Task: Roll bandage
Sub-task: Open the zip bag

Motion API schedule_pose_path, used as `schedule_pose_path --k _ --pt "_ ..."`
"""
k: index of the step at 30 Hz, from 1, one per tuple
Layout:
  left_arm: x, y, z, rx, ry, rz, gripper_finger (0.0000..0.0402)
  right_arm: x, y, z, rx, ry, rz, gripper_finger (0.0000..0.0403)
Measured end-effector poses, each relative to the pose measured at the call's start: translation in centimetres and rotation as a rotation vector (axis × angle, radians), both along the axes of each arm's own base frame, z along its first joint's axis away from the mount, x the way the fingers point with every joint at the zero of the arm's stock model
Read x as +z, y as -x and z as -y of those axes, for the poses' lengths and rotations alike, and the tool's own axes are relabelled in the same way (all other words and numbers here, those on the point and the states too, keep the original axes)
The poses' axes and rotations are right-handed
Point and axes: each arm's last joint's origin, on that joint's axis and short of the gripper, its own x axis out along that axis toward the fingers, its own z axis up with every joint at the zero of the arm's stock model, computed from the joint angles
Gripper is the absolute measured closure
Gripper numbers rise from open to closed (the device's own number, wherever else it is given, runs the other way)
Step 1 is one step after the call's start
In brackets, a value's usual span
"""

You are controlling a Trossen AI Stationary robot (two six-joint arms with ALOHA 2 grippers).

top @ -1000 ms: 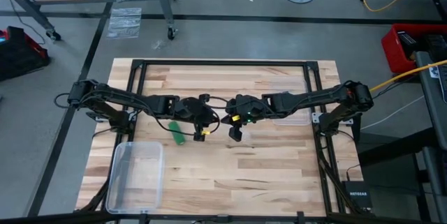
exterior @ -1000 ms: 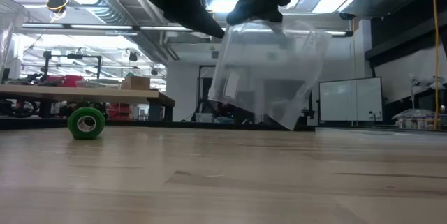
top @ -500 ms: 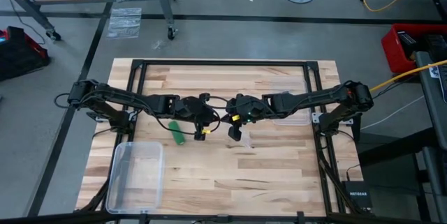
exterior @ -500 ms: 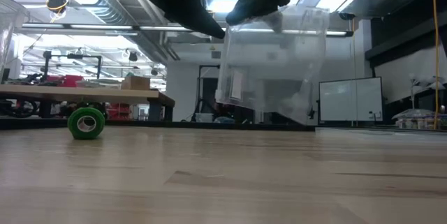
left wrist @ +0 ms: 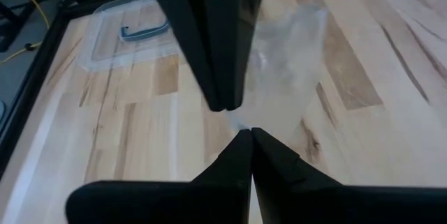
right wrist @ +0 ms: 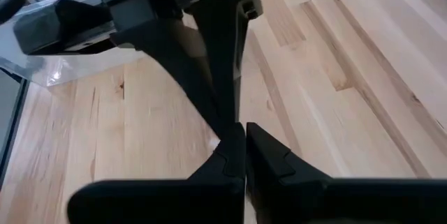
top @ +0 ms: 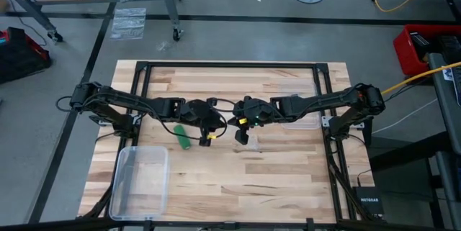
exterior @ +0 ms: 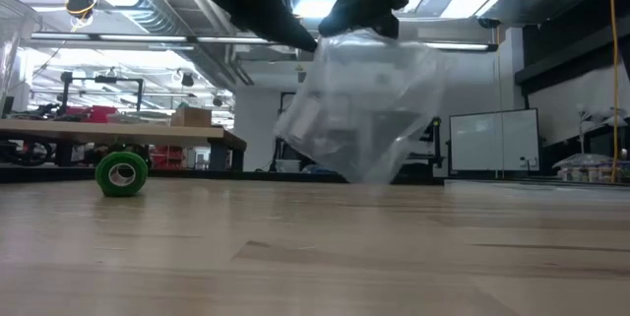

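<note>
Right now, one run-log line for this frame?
left gripper: shut on clear plastic bag | right gripper: shut on same bag, held above table | bandage: rolled, on table, untouched | clear plastic box: near left corner

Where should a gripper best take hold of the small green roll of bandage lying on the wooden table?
Probably across the round sides at the middle of the small green roll of bandage, coming down from above. It lies on its round side on the wooden table, and it is narrower across the round sides than from one flat end to the other.
</note>
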Motion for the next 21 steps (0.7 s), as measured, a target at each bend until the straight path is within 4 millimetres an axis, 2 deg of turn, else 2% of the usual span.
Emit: schedule_pose_path --k 7,21 --pt "0.00 -0.02 0.01 -0.006 0.000 0.001 0.0401 0.40 -0.29 -0.03 0.009 -0.010 0.051 0.0401" --pt "-0.26 0.16 -0.26 0.021 0.018 -0.034 0.0394 -0.43 0.34 -0.01 0.015 -0.009 -0.057 0.0401"
